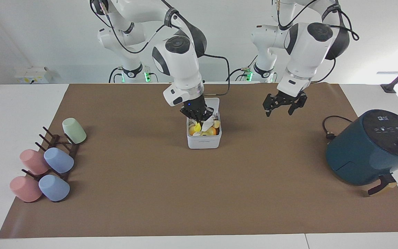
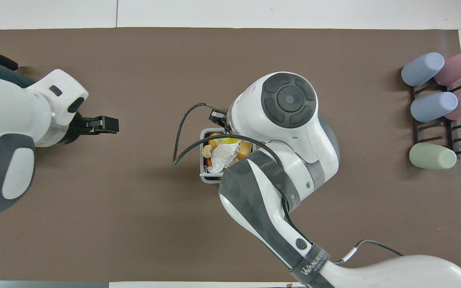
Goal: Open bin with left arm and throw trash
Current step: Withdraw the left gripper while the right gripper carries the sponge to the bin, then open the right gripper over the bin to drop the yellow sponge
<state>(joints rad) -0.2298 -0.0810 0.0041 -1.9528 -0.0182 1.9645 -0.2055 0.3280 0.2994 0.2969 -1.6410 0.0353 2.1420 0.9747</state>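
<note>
The right gripper (image 1: 198, 117) hangs over the open bin (image 1: 204, 140), its fingers closed on a yellow chunk (image 1: 197, 126) held at the bin's mouth. The bin is a small white square box with rounded corners, standing upright in the middle of the brown mat (image 1: 199, 193); its lid (image 1: 214, 102) is raised at the edge nearer the robots. Inside lie a crumpled white tissue (image 2: 222, 155) and orange and yellow scraps. The left gripper (image 1: 284, 103) hovers, fingers spread and empty, over bare mat between the bin and the dark-teal air fryer (image 1: 375, 147). Pastel cups (image 1: 45, 169) lie on a rack at the right arm's end.
</note>
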